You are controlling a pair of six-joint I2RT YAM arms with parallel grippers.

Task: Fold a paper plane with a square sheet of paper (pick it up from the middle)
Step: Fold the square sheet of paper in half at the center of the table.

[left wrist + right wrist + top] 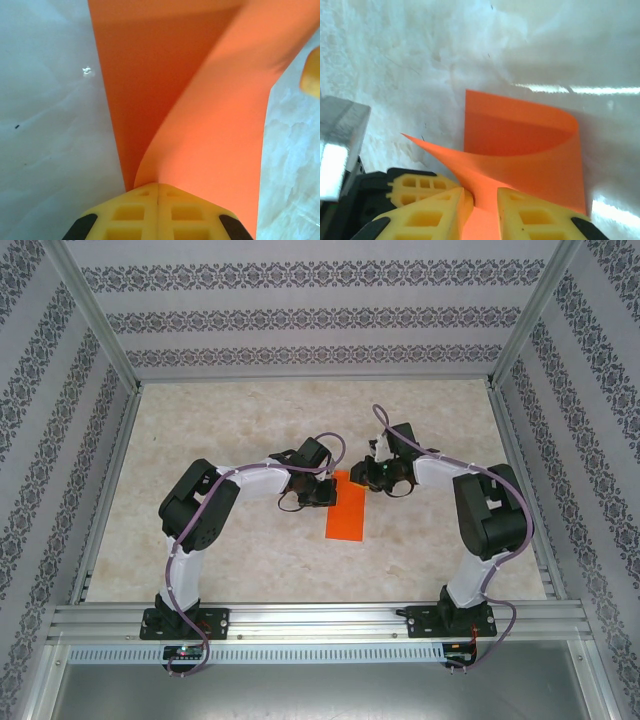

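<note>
**Orange sheet: doubled over, upper layer lifted**

The square sheet of paper (346, 512) was thin, plain and bright orange. It lay near the table's middle, about midway between the left and right edges, with its long sides running from far edge to near edge. It was doubled over into a narrow rectangle. The upper layer (535, 172) curved up off the lower layer (510, 125) and joined it along one side in a rounded bend.

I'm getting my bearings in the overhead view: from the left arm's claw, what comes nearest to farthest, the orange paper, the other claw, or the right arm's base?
From the left claw:
1. Orange paper, pinched in it, at the middle.
2. Right claw, just across the paper, to the right.
3. Right arm's base, at the near edge, far right.
</note>
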